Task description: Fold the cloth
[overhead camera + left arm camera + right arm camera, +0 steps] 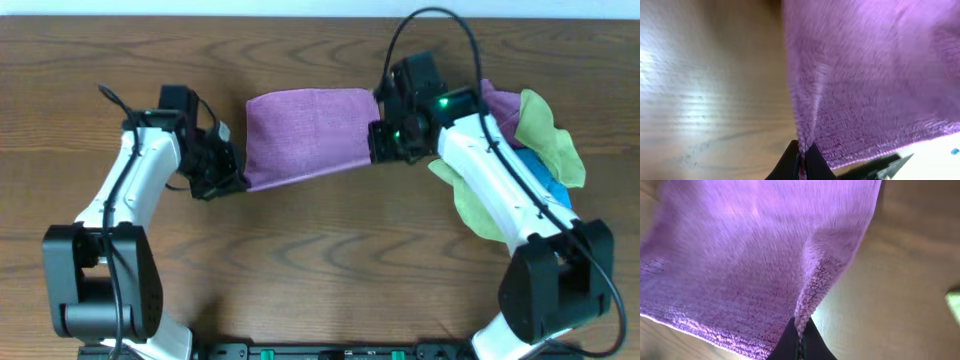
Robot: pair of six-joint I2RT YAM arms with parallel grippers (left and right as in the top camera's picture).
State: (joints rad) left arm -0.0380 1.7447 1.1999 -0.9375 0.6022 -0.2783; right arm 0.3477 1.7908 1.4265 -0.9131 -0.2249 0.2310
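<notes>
Overhead: fuzzy purple rectangular cloth (305,135)

Brown wood-grain table (320,280), heap of green, blue and purple cloths (545,135) at right side

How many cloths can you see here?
4. A purple cloth is held between the left gripper and right gripper. Heaped at the far right are a second purple cloth, a green cloth and a blue cloth. More may be hidden beneath them.
</notes>
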